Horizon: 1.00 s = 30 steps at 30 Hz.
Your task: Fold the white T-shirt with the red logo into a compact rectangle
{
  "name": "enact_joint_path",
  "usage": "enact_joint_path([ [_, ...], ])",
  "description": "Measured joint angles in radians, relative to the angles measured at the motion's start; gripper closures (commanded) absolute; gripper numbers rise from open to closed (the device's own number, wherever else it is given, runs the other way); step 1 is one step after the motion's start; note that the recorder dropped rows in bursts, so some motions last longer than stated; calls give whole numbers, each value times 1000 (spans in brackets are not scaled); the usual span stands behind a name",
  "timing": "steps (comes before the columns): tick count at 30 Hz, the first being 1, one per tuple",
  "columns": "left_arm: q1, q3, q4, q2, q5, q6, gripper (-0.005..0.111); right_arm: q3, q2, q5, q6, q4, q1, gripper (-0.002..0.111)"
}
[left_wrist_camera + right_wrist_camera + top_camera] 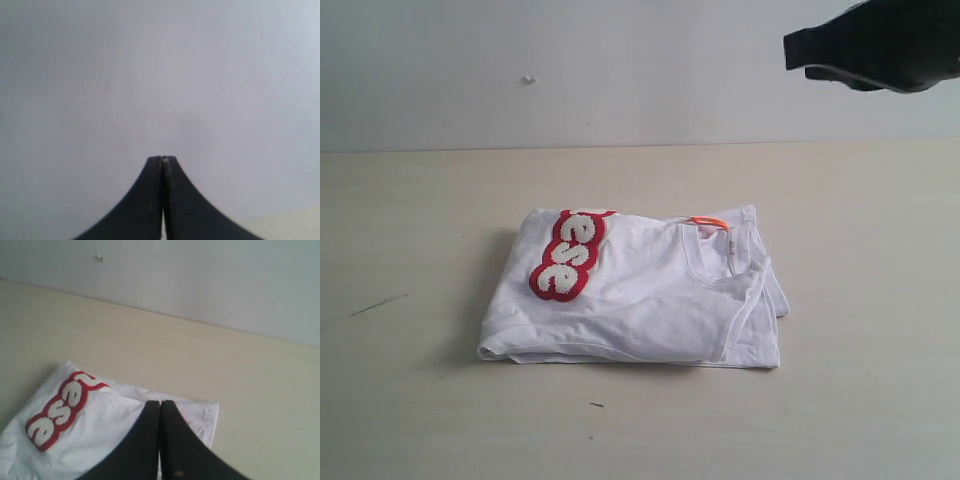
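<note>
The white T-shirt [650, 300] lies on the table [860, 400] as a stacked, roughly rectangular bundle. The red logo [570, 255] is on its top layer, at the end away from the collar [715, 270], and only the last few letters show. The orange neck tag [708, 221] peeks out at the collar end. The edges on the collar side look loose and slightly splayed, with one layer poking past the others, so I judge the folding done or nearly so, with at most a tidy-up left. My right gripper [160, 402] hangs above the shirt near its collar end, raised clear of the fabric, fingers pressed together with nothing between them. From outside, the right arm [880, 45] sits high and well apart from the shirt. My left gripper [162, 159] is likewise closed tight and empty. It faces only the wall [150, 75], so I cannot place it against the shirt. If I go on, the next move calls for opening the right fingers, coming down onto the loose collar-side edge, and squaring it against the layers below without dragging the bundle.
</note>
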Motion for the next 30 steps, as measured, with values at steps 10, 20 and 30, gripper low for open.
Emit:
enact_joint_path([
  [10,0,2,-10,-133,33,0,107,131,-266,-109,0,30,0,108],
  [20,0,2,-14,-360,63,-2,107,173,-712,-133,0,34,0,108],
  [30,0,2,-19,-475,107,-2,107,173,-1117,-64,0,34,0,108],
])
